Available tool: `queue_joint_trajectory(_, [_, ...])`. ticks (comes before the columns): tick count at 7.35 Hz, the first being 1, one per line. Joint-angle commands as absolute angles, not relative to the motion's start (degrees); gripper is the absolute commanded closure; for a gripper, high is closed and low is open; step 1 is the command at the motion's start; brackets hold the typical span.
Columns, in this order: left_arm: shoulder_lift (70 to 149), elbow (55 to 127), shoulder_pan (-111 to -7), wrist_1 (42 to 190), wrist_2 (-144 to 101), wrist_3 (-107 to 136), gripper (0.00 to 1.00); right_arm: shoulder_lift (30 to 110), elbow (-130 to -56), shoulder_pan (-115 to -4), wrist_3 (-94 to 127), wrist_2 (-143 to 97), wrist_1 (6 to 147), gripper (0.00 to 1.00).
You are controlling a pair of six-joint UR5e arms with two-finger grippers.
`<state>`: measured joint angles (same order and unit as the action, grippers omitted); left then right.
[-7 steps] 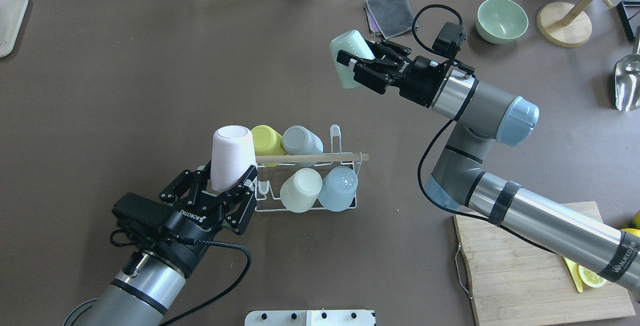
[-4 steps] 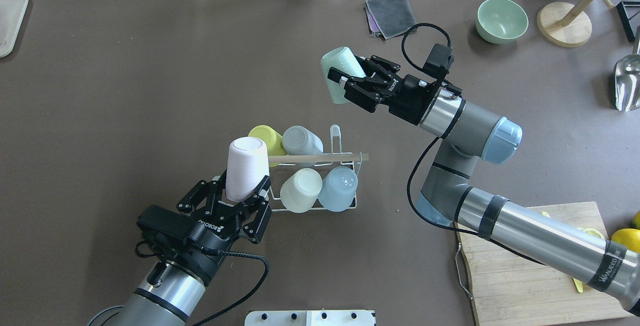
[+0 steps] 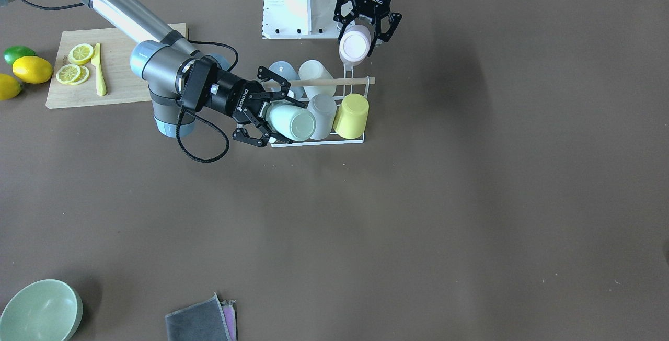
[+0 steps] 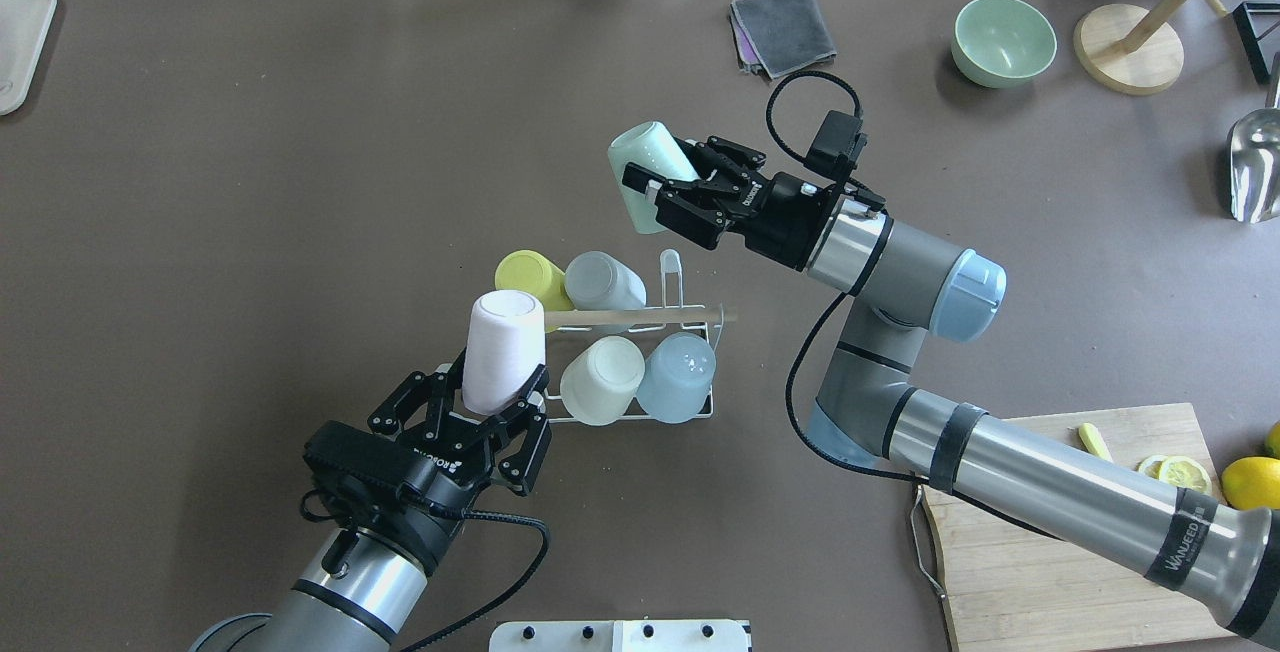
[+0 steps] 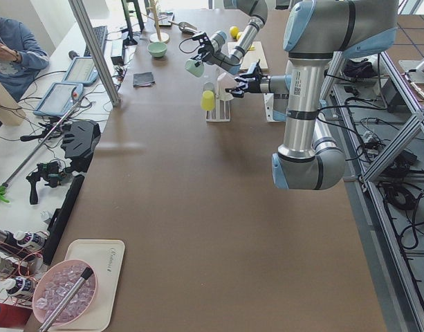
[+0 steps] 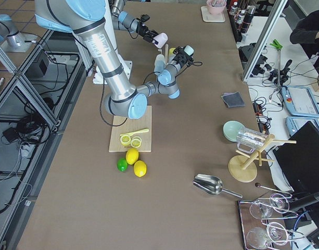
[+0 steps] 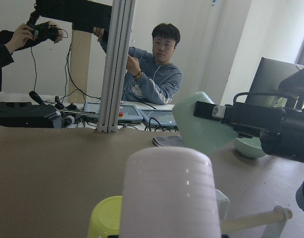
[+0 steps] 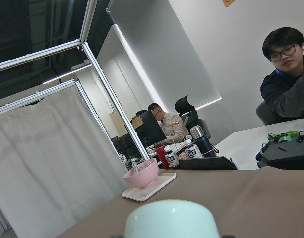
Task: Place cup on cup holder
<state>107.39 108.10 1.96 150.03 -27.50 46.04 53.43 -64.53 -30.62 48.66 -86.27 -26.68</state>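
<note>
The cup rack (image 4: 650, 315) sits just below the middle of the overhead view, with four cups (image 4: 602, 380) already on its prongs and, by my reckoning, two to go. The left gripper (image 4: 492, 402), clamped on a pink cup (image 4: 503, 347), hovers at the rack's left end. The right gripper (image 4: 672, 194), gripping a mint cup (image 4: 640, 167), hangs toward the upper right, near a bare prong (image 4: 672, 267). The wooden handle could catch a rim. A bowl (image 4: 1003, 40) and a cloth (image 4: 783, 30) lie well apart along the top.
</note>
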Motion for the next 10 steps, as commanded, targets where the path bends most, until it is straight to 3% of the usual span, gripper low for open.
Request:
queue_joint_trajectory(1, [107.7,107.3,1.8,150.0,-27.5,46.1,0.62,53.2,-64.2,-31.4,48.8,-92.8,-26.6,1.0])
queue_joint_trajectory(10, [109.2,104.4,0.1,149.7,-27.5,47.5,0.62,54.5,-63.2,-32.5,48.7,-96.4,-26.8,1.0])
